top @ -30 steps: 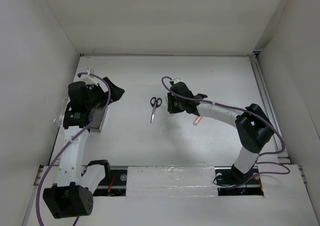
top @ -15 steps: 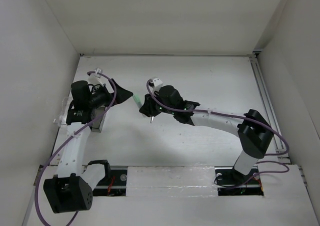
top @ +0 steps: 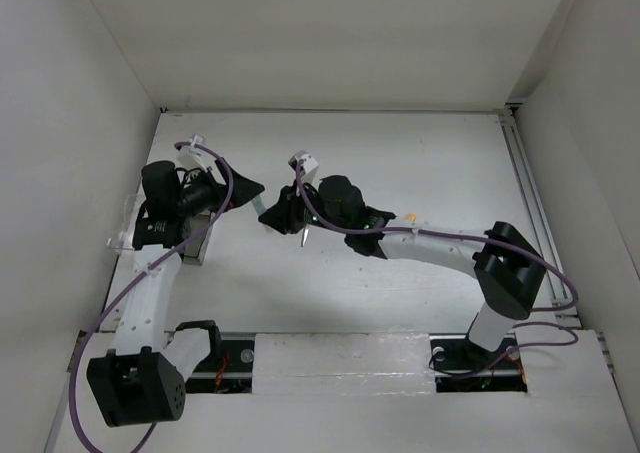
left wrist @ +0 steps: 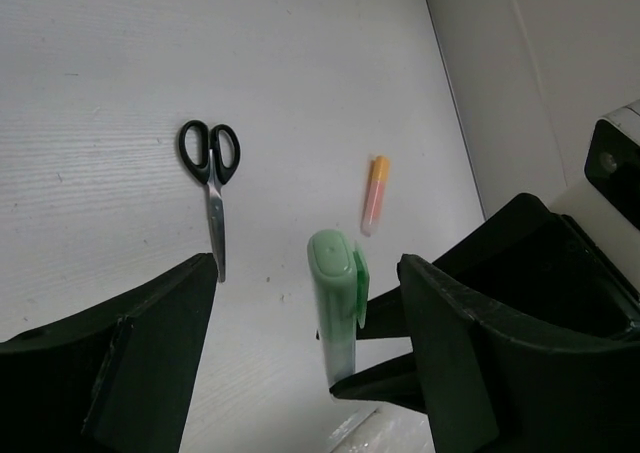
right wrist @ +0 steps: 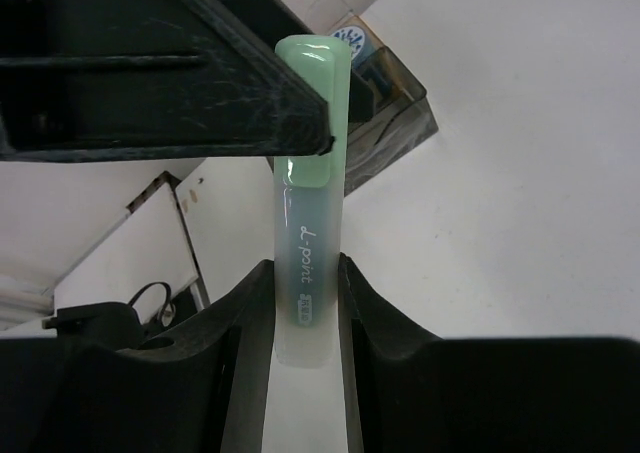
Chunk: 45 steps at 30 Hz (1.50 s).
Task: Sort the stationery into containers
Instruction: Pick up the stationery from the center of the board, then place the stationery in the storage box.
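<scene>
My right gripper [right wrist: 307, 273] is shut on the grey barrel of the green-capped pen [right wrist: 310, 203] and holds it up in the air, cap end outward. My left gripper [left wrist: 305, 273] is open, and its wide jaws stand on either side of the green cap [left wrist: 335, 273] without gripping it. In the top view the two grippers meet at left of centre, the left gripper [top: 247, 187] and the right gripper [top: 272, 216]. The black-handled scissors [left wrist: 210, 188] and the orange-pink highlighter [left wrist: 375, 193] lie on the table. The smoky dark bin [right wrist: 400, 113] holds a blue-and-white roll [right wrist: 352, 39].
The dark bin [top: 200, 241] stands under my left arm by the left wall, with a clear bin edge [top: 122, 235] beside it. My right arm covers most of the scissors [top: 302, 237] in the top view. The highlighter [top: 410, 216] shows just behind that arm.
My right arm has swung left from beside the scissors, carrying the green-capped pen. My left gripper has turned to face it, and the cap now stands between its open jaws.
</scene>
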Tool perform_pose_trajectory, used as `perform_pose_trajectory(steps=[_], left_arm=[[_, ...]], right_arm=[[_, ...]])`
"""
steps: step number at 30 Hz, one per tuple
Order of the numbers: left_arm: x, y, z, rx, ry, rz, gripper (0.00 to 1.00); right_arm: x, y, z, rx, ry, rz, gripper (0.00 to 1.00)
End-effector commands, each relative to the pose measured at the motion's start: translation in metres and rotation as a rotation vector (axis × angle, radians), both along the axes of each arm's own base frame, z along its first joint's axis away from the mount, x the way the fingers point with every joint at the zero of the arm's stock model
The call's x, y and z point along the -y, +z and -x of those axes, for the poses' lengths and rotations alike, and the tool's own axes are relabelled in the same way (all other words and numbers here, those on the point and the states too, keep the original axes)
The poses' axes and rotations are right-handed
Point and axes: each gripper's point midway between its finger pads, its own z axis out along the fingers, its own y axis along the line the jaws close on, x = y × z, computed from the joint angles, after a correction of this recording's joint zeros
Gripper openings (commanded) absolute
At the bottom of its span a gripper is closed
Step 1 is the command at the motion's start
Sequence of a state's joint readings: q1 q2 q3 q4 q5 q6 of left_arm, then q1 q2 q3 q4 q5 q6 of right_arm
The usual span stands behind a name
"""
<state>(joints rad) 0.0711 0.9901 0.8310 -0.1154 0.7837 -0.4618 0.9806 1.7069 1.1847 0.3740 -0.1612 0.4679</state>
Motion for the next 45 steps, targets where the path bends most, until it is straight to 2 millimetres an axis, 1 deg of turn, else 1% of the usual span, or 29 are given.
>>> perform_pose_trajectory(steps=[1,4,10,13,14,16,17,18,19,20,21,23,24,25,26,27,28,29,31,32,35,37,38,39,41,42,43,44,45], left_arm=[[0.004,0.006,-0.001,0.040,-0.031,0.005,0.69],[0.004,0.006,-0.001,0.040,-0.031,0.005,0.61],[0.003,0.006,-0.002,0.040,-0.022,0.001,0.18],[0.000,0.004,-0.006,0.029,0.000,-0.007,0.02],[0.000,0.006,-0.006,0.034,-0.002,-0.014,0.00],[-0.005,0.005,-0.010,0.033,0.033,-0.029,0.00],[-0.008,0.004,-0.013,0.032,0.051,-0.037,0.00],[-0.012,0.006,-0.016,0.049,0.073,-0.057,0.00],[-0.023,-0.001,-0.022,0.033,0.140,-0.101,0.00],[-0.031,-0.003,-0.027,0.026,0.181,-0.130,0.00],[-0.039,0.004,-0.032,0.032,0.232,-0.153,0.00],[-0.063,-0.010,-0.043,-0.023,0.349,-0.237,0.00],[-0.070,-0.011,-0.046,-0.033,0.383,-0.255,0.00],[-0.076,-0.003,-0.050,-0.011,0.413,-0.275,0.00],[-0.083,-0.009,-0.053,-0.014,0.429,-0.317,0.00],[-0.089,-0.008,-0.057,-0.011,0.451,-0.340,0.00],[-0.103,-0.005,-0.063,-0.024,0.514,-0.384,0.00],[-0.104,-0.002,-0.065,-0.021,0.505,-0.404,0.00],[-0.128,0.011,-0.074,-0.008,0.593,-0.504,0.00],[-0.136,0.012,-0.078,-0.007,0.618,-0.540,0.00],[-0.142,0.010,-0.093,0.018,0.585,-0.626,0.00],[-0.135,0.007,-0.104,0.042,0.505,-0.650,0.00],[-0.140,0.019,-0.110,0.072,0.508,-0.672,0.00],[-0.143,0.024,-0.116,0.095,0.491,-0.711,0.00],[-0.147,0.016,-0.126,0.072,0.446,-0.758,0.00],[-0.153,0.029,-0.132,0.099,0.438,-0.775,0.00],[-0.160,0.015,-0.136,0.055,0.401,-0.823,0.00],[-0.167,0.015,-0.138,0.041,0.408,-0.862,0.00],[-0.172,0.024,-0.143,0.053,0.403,-0.900,0.00]], right_arm=[[-0.012,0.041,0.011,0.068,0.047,-0.119,0.00],[-0.013,0.036,0.012,0.061,0.056,-0.110,0.00],[-0.015,0.038,0.011,0.050,0.030,-0.125,0.00],[-0.017,0.032,0.007,0.042,0.017,-0.110,0.00],[-0.018,0.037,0.007,0.048,0.017,-0.119,0.00],[-0.022,0.025,0.006,0.035,0.026,-0.100,0.03],[-0.022,0.029,0.006,0.039,0.026,-0.108,0.32],[-0.022,0.029,0.006,0.039,0.026,-0.108,0.54],[-0.022,0.025,0.006,0.034,0.026,-0.100,0.96],[-0.021,0.025,0.006,0.043,0.027,-0.096,1.00],[-0.018,0.024,0.006,0.042,0.013,-0.093,1.00],[-0.010,0.031,0.006,0.061,-0.004,-0.100,1.00],[-0.003,0.023,0.007,0.050,-0.021,-0.079,1.00],[0.007,0.031,0.005,0.064,-0.043,-0.081,1.00],[0.013,0.032,0.005,0.072,-0.057,-0.068,1.00],[0.024,0.026,-0.001,0.057,-0.102,-0.034,1.00],[0.035,0.031,0.001,0.080,-0.117,-0.017,1.00],[0.042,0.035,0.000,0.086,-0.137,-0.004,1.00],[0.061,0.020,0.000,0.069,-0.190,0.070,1.00],[0.071,0.032,0.003,0.079,-0.206,0.055,1.00],[0.094,0.024,0.011,0.081,-0.232,0.108,1.00],[0.111,0.037,0.018,0.114,-0.240,0.098,1.00],[0.120,0.029,0.020,0.103,-0.256,0.128,1.00],[0.128,0.042,0.024,0.114,-0.267,0.108,1.00],[0.142,0.034,0.029,0.080,-0.288,0.144,1.00],[0.148,0.036,0.031,0.079,-0.298,0.151,1.00],[0.155,0.040,0.035,0.072,-0.296,0.137,1.00],[0.158,0.038,0.042,0.064,-0.268,0.141,1.00],[0.162,0.029,0.048,0.054,-0.254,0.157,1.00]])
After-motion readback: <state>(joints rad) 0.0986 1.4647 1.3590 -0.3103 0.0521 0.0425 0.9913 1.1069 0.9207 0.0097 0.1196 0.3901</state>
